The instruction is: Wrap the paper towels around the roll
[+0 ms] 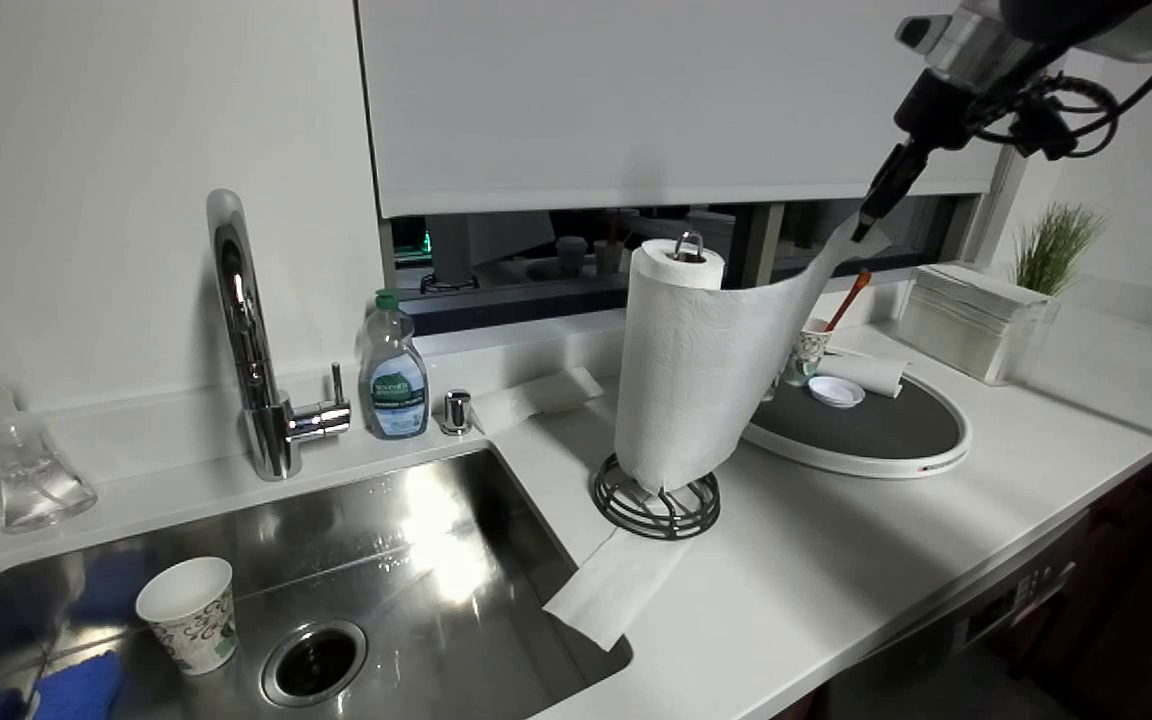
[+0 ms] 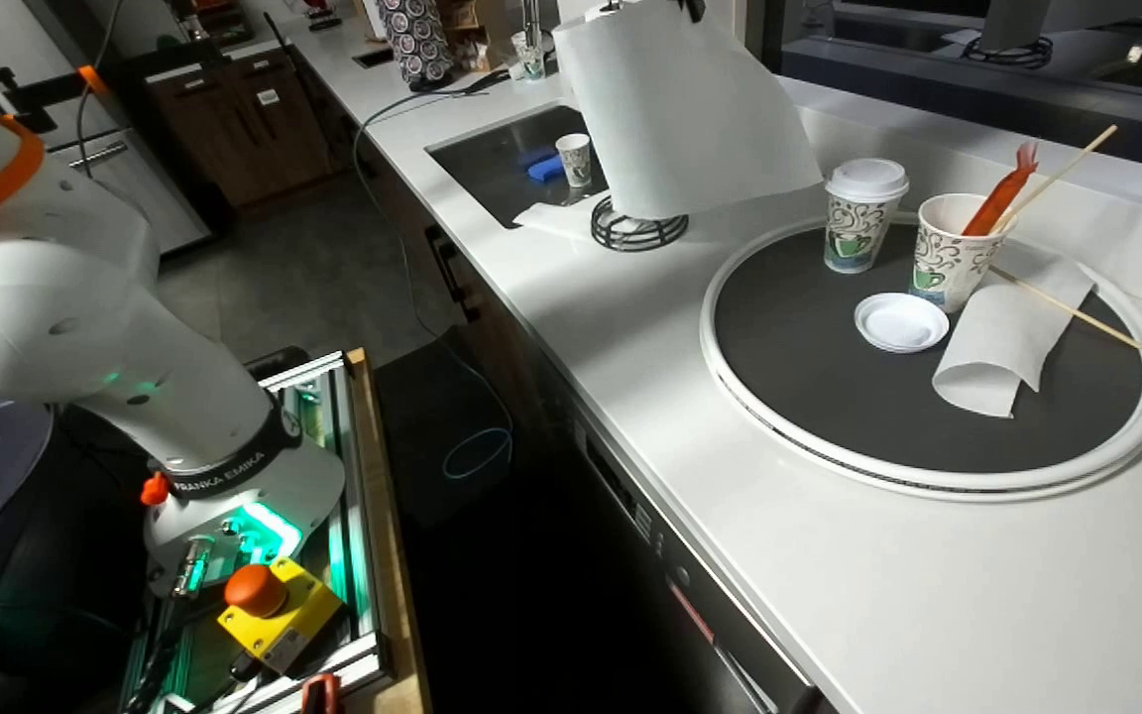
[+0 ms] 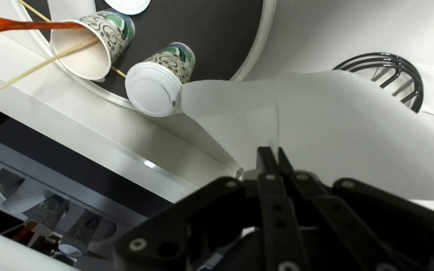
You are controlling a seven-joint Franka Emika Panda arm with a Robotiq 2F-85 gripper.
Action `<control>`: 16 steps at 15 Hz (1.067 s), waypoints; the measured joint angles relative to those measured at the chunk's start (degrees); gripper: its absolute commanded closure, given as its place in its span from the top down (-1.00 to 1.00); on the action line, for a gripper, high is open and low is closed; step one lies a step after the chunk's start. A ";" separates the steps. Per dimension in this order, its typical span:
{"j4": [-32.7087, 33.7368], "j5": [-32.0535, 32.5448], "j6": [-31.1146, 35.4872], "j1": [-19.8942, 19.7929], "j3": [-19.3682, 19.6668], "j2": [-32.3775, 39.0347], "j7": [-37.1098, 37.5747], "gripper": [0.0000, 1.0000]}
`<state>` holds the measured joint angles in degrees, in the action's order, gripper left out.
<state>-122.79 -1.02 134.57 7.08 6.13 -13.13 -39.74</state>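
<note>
Your gripper [image 3: 274, 152] pinches the paper towels [image 1: 776, 322], stretched from the roll [image 1: 666, 266] on its wire holder [image 3: 399, 65]. Near them, on the round tray [image 2: 829, 387], stand a lidded cup [image 2: 860, 223] (contact unclear) and an open cup [image 2: 946, 256].

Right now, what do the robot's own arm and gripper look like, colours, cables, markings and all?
The arm is white with rounded housings, an orange band and a dark base ring marked FRANKA EMIKA. Farther along are a silvery section and looped black cables. The gripper is black and angular, with slim fingers and pale, round screw heads.
</note>
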 measured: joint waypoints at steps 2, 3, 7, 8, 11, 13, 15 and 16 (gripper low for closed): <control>1.52 0.00 0.00 0.20 -0.10 2.10 -0.08 -0.97; 1.71 0.00 0.00 0.20 -0.07 2.32 -0.14 -0.99; 3.62 -2.67 0.04 0.40 -1.20 3.95 -2.45 -0.99; 5.26 -4.44 0.05 0.73 -1.83 5.65 -4.11 -0.99; 12.52 -8.60 -0.20 1.02 -4.20 13.29 -8.61 -0.99; 18.56 -8.40 -1.36 0.88 -5.16 19.20 -9.17 -0.97; 20.60 -8.36 -1.29 -0.05 -6.30 21.68 -9.09 -0.97; 20.52 -8.36 -1.29 -0.31 -6.54 21.55 -9.09 -0.97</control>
<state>-102.28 -9.38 133.27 6.77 -0.41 8.42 -48.83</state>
